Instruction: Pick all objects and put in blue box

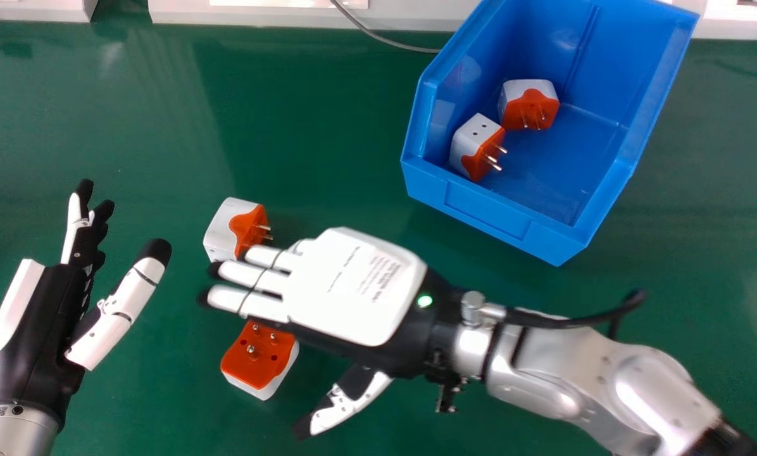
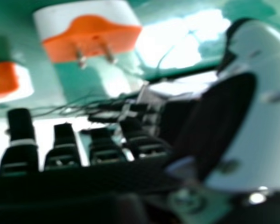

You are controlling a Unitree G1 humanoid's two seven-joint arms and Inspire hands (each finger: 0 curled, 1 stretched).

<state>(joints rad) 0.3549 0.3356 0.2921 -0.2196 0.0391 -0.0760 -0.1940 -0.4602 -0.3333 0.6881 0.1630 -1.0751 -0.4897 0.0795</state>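
Left of the blue box (image 1: pixel 489 215), a hand could pass between the far edge of the bench (image 1: pixel 150 120) and the loose plugs (image 1: pixel 222 229); the right hand (image 1: pixel 350 285) leaves that gap clear.

Glossy green tabletop (image 1: pixel 150 126), grey cable (image 1: pixel 385 41) behind.

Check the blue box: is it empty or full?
Neither: two white-and-orange adapters sit inside the blue box, bare floor beside them.
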